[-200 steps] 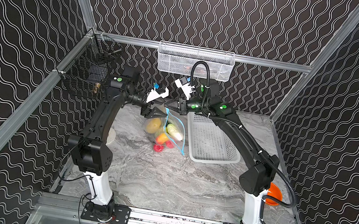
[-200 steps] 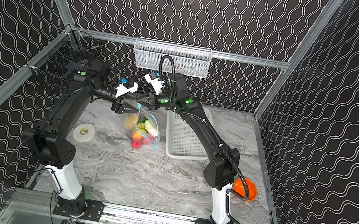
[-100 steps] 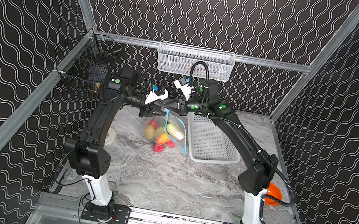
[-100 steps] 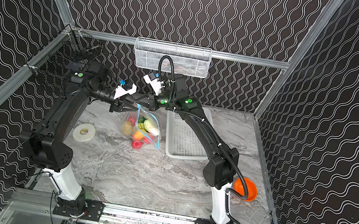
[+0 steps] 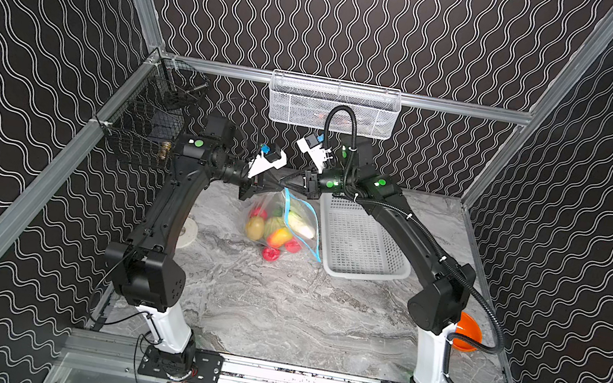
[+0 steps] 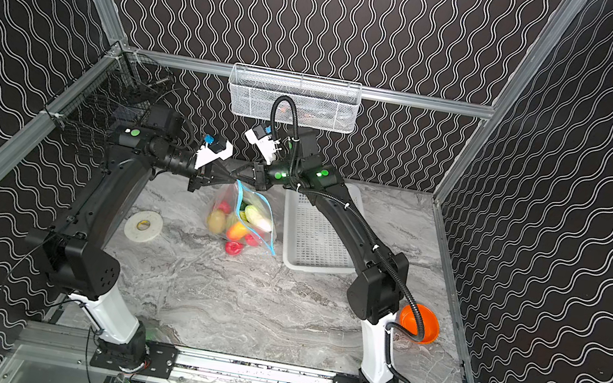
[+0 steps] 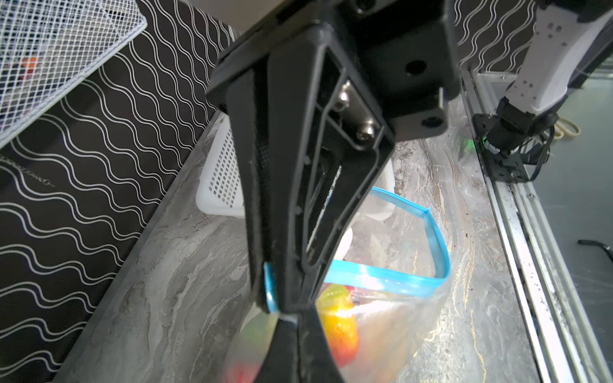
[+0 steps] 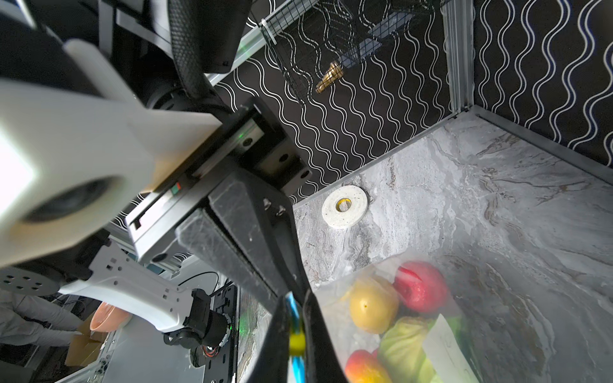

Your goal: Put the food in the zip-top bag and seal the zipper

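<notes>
The clear zip-top bag (image 5: 283, 218) hangs by one top corner above the marble table, its blue zipper (image 5: 305, 228) running down to the right. Inside lies the food: yellow potato (image 8: 373, 306), red round (image 8: 419, 287), green cabbage (image 8: 403, 345), pepper (image 7: 338, 328) and white radish (image 5: 301, 225). Another red round (image 5: 270, 254) sits at the bag's low edge; in or out, I cannot tell. My left gripper (image 7: 275, 298) is shut on the blue strip at that corner. Tip to tip with it, my right gripper (image 8: 296, 311) is shut on the zipper at its yellow slider tab (image 8: 296, 341).
A white perforated basket (image 5: 361, 244) stands just right of the bag. A tape roll (image 6: 143, 225) lies to the left by my left arm. An orange bowl (image 6: 419, 323) sits behind the right arm's base. A wire basket (image 5: 334, 104) hangs on the back wall.
My left gripper shut on the blue strip at the bag's top corner. The right gripper kept its hold; the bag swung slightly.
</notes>
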`<state>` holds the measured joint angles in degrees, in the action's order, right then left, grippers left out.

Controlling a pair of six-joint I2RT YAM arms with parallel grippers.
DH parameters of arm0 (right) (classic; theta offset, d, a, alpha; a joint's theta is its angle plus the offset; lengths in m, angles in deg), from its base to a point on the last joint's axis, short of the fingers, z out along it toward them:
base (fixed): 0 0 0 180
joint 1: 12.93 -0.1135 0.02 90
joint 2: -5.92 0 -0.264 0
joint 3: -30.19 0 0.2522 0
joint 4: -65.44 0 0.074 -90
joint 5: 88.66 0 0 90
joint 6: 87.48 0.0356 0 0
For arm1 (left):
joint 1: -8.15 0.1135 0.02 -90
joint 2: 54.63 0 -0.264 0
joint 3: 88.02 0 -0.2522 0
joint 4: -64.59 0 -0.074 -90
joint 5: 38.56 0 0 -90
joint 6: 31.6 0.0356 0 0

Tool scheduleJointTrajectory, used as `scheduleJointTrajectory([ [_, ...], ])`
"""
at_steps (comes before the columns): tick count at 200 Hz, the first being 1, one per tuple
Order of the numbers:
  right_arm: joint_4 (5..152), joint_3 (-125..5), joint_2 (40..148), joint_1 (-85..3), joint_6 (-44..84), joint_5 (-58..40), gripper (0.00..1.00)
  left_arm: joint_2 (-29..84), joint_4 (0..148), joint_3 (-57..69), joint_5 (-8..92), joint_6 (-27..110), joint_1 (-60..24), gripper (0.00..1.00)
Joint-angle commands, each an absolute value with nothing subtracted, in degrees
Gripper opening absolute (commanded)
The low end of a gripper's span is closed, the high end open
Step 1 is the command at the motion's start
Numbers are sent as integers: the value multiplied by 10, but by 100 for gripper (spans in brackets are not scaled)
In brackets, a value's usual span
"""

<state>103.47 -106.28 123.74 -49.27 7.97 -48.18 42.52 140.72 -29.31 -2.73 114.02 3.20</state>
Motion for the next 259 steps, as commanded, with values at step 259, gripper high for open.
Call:
scheduleJointTrajectory([
  [259, 878, -972, 1195, -500, 139, -459, 29, 402, 1327, -266, -29, 1019, 32, 0],
])
